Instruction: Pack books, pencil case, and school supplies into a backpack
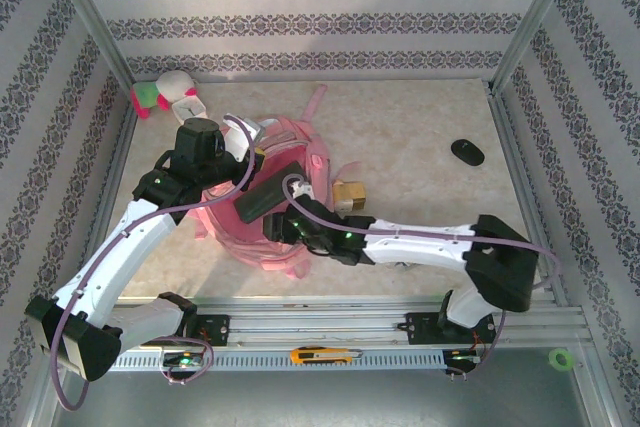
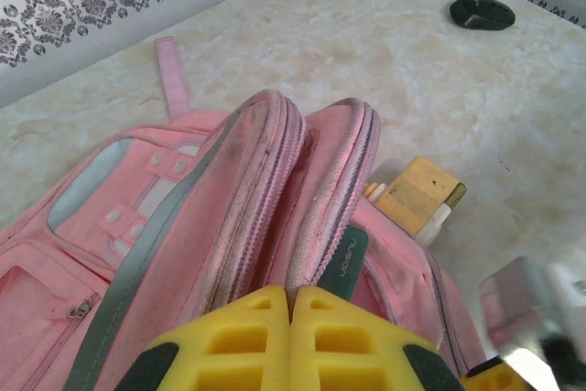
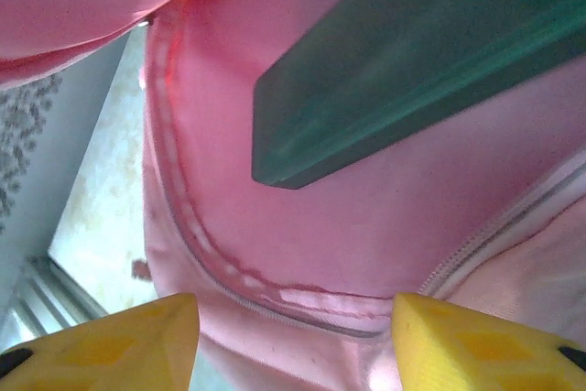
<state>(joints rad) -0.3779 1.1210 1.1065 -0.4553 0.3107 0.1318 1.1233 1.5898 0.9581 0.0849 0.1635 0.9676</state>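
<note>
Top external: dark green pencil case [image 1: 268, 193] poked out of pink backpack [image 1: 300, 142]. Left wrist: left gripper [image 2: 291, 298] fingers pressed together at backpack rim; gold-tan box [image 2: 419, 194] just beside bag. Right wrist: right gripper [image 3: 293, 341] fingers apart, nothing btwn them, case ahead w/in bag mouth.

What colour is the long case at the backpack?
Dark green. The pencil case shows best in the right wrist view, against the pink backpack.

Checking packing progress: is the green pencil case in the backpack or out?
Partly in: one end of the pencil case sits inside the backpack zip opening; the rest sticks out.
</note>
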